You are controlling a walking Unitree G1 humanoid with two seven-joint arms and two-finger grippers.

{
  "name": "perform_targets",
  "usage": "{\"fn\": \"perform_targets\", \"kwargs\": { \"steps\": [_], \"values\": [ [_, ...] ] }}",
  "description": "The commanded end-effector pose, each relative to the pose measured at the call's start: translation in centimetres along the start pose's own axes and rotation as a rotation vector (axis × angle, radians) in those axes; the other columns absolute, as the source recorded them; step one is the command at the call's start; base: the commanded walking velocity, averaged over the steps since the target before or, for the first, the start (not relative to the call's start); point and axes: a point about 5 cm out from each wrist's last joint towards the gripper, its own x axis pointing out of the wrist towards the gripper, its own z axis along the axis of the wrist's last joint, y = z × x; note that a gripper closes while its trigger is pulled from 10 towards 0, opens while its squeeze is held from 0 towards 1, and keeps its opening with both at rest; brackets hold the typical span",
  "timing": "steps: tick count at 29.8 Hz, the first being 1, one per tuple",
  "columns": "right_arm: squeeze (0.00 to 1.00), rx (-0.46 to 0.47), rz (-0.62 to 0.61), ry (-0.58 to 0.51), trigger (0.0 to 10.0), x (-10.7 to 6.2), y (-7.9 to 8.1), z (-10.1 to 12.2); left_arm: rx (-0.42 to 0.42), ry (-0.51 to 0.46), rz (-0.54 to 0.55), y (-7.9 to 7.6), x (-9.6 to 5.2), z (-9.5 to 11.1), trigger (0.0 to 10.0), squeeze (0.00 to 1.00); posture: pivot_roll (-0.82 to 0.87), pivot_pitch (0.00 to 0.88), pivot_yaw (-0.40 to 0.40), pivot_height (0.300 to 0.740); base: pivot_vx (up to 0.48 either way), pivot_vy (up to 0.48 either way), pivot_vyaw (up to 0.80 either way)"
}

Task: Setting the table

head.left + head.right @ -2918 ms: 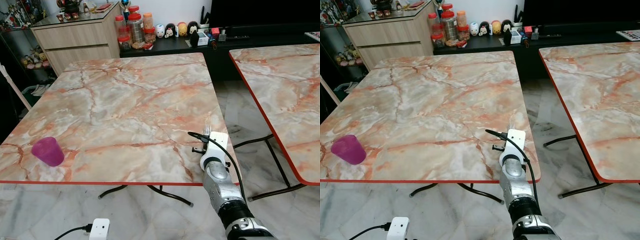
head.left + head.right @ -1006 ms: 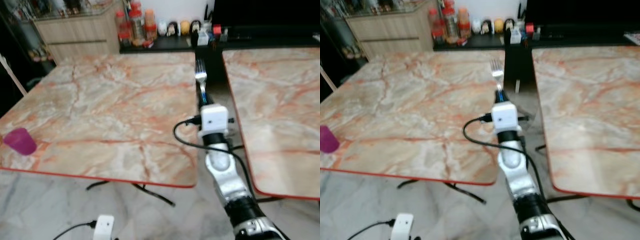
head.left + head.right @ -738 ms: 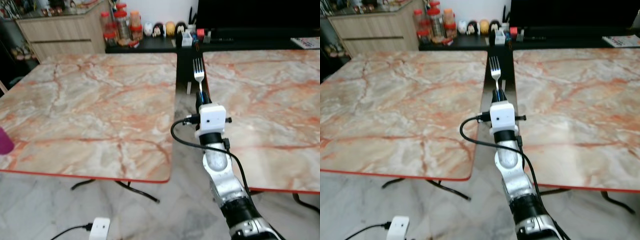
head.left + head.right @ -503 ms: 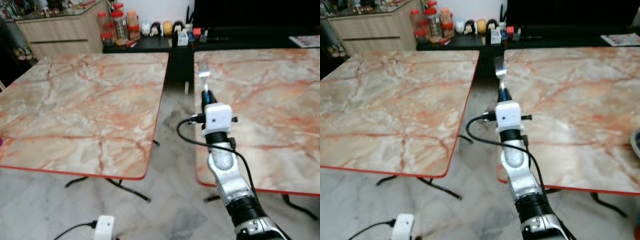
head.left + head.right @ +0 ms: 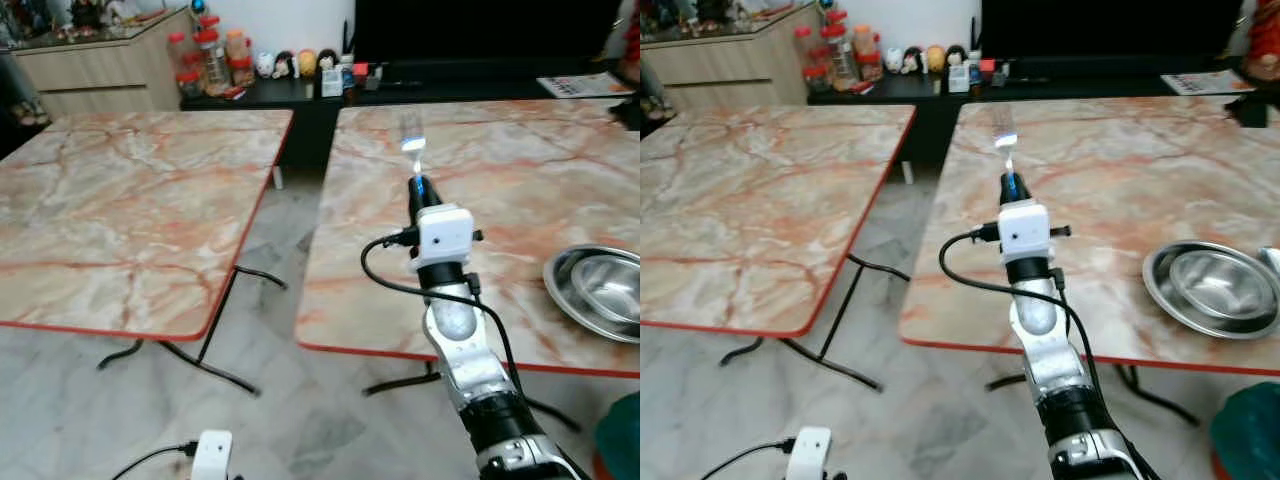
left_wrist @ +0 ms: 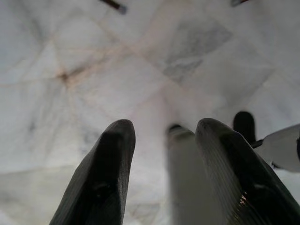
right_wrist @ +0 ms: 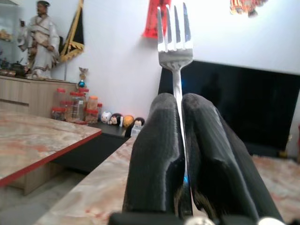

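Our view swung rt since before: steel bowl (image 5: 1212,288) now visible. Right gripper (image 7: 180,126) clamped on fork (image 7: 174,35), upright; left gripper (image 6: 161,154) apart, prob. idle.

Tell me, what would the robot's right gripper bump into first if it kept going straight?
Probably nothing soon. The right gripper, shut on the silver metal fork, points across the marble-patterned table toward the black cabinet.
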Motion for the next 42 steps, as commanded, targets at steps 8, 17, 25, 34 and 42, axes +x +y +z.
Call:
{"fn": "perform_targets", "kwargs": {
  "steps": [8,17,25,34,42],
  "values": [
    [0.0,0.021,0.018,-0.031,10.0,0.5,0.4,0.8,0.006,0.018,0.018,0.6,-0.1,-0.4,10.0,0.0,-0.13,0.0,0.087,0.74,0.0,-0.438,0.0],
    [0.0,0.022,0.016,-0.023,10.0,0.4,0.4,0.7,0.013,0.022,0.017,0.7,-0.2,-0.6,10.0,0.0,-0.14,0.0,0.092,0.74,0.0,-0.436,0.0],
    [0.0,0.029,0.013,-0.011,10.0,0.1,0.5,0.5,0.025,0.023,0.015,0.9,-0.2,-0.6,10.0,0.0,-0.14,0.0,0.097,0.74,0.0,-0.438,0.0],
    [0.0,0.045,0.027,0.017,10.0,-0.9,1.1,0.1,0.034,0.025,0.013,1.0,-0.2,-0.7,10.0,0.0,-0.14,0.0,0.094,0.74,0.0,-0.438,0.0],
    [0.0,0.052,0.027,0.038,10.0,-1.5,1.3,-0.1,0.036,0.029,0.015,1.1,-0.2,-0.8,10.0,0.0,-0.15,0.0,0.098,0.74,0.0,-0.381,0.0]
  ]
}}
